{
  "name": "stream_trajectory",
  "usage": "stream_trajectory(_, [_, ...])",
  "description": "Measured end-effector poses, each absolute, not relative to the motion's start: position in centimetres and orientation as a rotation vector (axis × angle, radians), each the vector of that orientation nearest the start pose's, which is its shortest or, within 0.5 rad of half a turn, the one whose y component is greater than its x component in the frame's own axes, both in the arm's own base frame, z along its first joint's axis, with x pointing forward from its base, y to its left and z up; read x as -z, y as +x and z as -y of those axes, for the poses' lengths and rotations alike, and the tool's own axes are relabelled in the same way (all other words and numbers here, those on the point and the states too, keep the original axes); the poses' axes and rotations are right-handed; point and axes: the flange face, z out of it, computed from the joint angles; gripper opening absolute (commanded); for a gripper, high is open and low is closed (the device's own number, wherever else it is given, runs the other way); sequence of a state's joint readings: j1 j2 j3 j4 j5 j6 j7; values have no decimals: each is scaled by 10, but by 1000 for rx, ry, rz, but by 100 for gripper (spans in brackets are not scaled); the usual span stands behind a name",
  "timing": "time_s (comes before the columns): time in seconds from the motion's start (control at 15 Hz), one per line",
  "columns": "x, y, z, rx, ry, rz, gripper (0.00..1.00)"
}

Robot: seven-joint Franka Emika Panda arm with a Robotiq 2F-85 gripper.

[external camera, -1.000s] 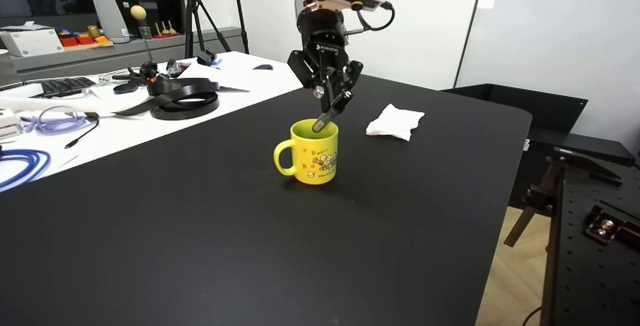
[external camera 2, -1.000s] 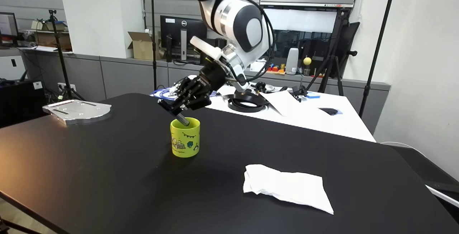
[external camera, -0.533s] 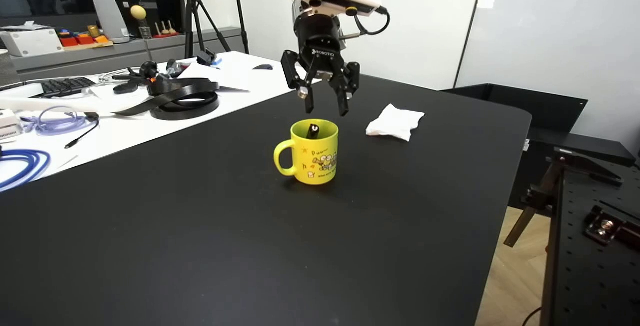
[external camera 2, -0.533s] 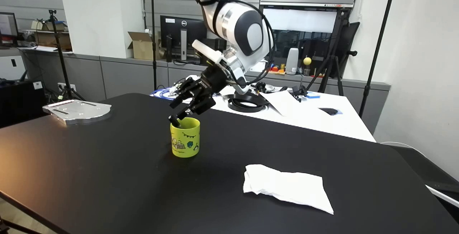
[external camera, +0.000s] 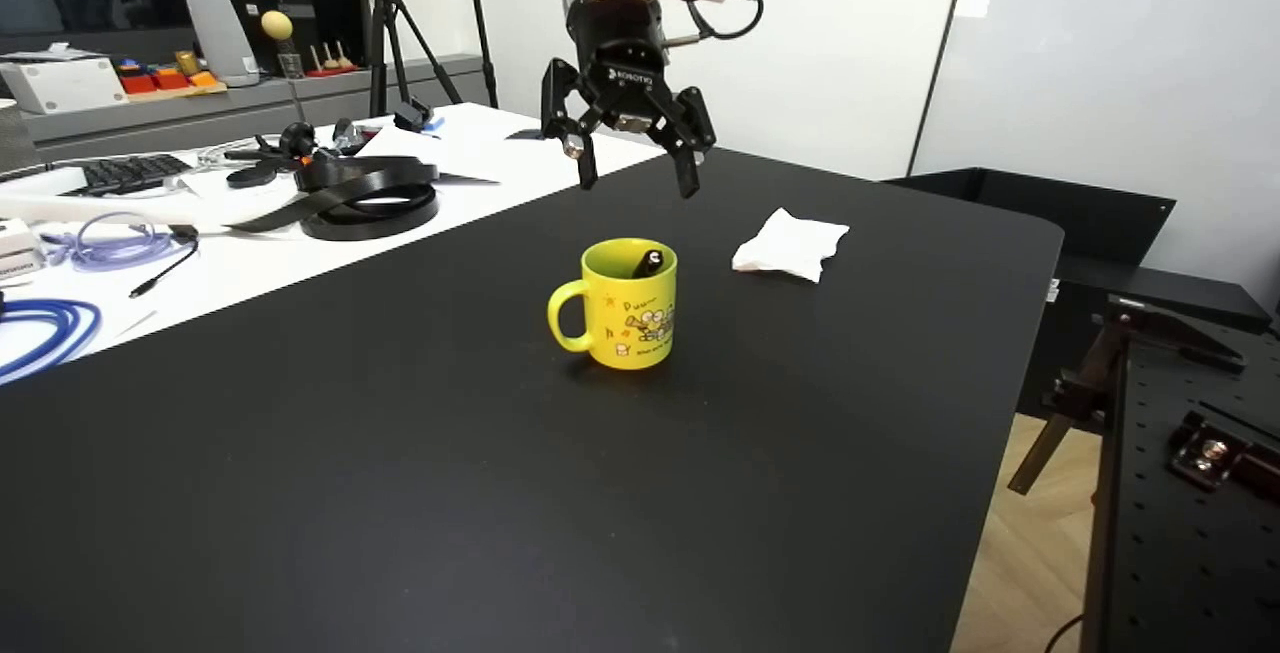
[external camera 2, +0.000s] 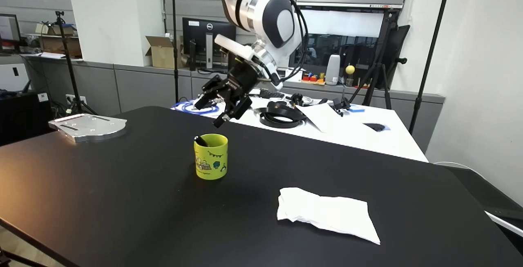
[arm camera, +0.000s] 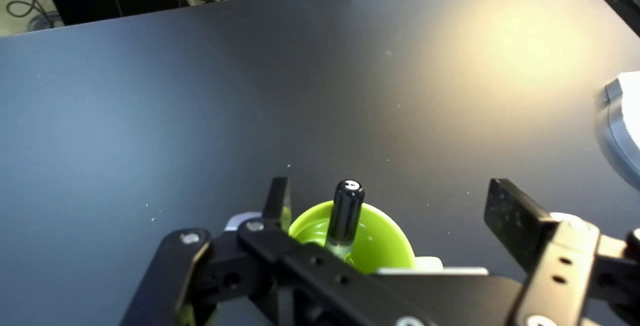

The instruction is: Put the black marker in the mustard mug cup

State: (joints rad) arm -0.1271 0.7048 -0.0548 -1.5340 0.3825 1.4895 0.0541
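Observation:
The yellow mustard mug cup (external camera: 625, 328) stands upright on the black table, its printed side and handle showing in an exterior view. Inside it leans the black marker (arm camera: 345, 211), dark cap up and poking just above the rim; its lower part is hidden by the mug wall. In an exterior view the marker (external camera 2: 200, 140) rests against the rim of the mug (external camera 2: 211, 162). Above and behind the mug, my gripper (external camera: 638, 187) is open, its fingers far apart and nothing between them. The wrist view shows the fingers (arm camera: 515, 216) clear of the marker.
A crumpled white paper (external camera: 790, 245) lies on the table near the mug. A flat silver plate (external camera 2: 88, 127) sits at the table's far end in an exterior view. Cables and a black coiled strap (external camera: 370, 198) cover the adjoining white table.
The gripper has let go of the marker and opened wide, then risen away from the mug. The marker has dropped into the mug and its top has shifted along the rim.

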Motion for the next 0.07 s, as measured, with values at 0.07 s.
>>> stream_trajectory(0.07, [-225,617,62,-956,-2590,-428,100])
